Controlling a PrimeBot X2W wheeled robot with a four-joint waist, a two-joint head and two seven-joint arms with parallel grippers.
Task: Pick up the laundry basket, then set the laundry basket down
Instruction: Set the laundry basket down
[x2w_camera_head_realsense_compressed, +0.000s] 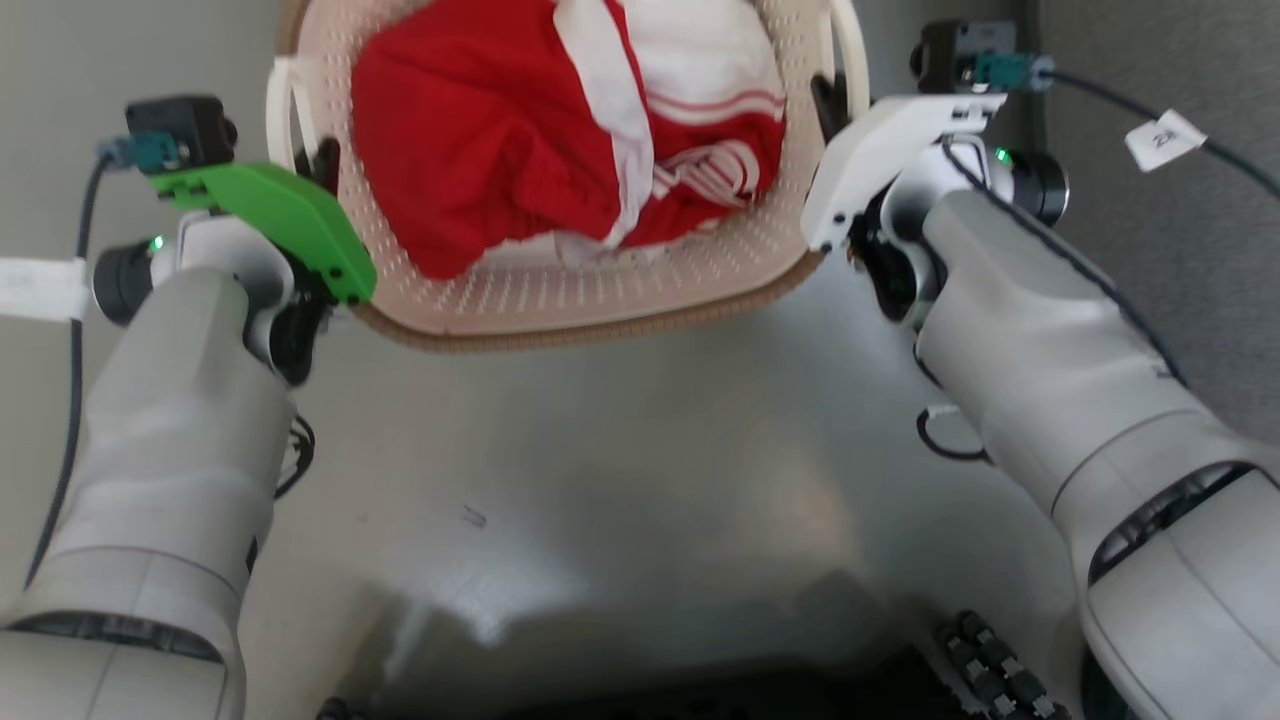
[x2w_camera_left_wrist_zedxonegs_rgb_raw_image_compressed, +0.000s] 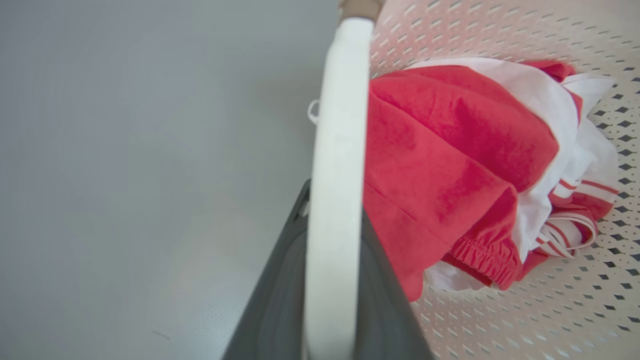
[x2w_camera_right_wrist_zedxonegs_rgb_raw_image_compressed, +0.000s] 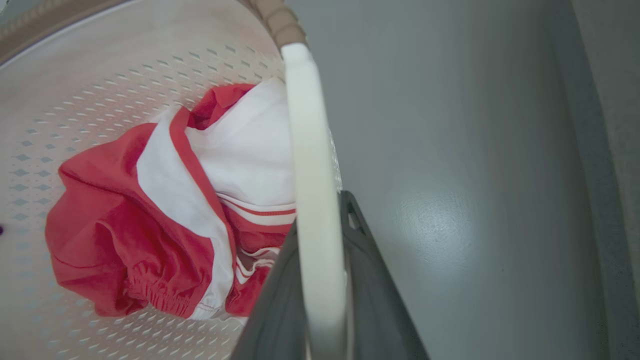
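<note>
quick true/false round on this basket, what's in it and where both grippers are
1. The cream-white perforated plastic laundry basket holds red-and-white clothing. True.
2. The basket's woven-look rim is blue. False: it is brown.
3. The left gripper has a white side handle running between its dark fingers. True.
4. The right gripper hangs open, well clear of the basket. False: its fingers close on the other white handle.
</note>
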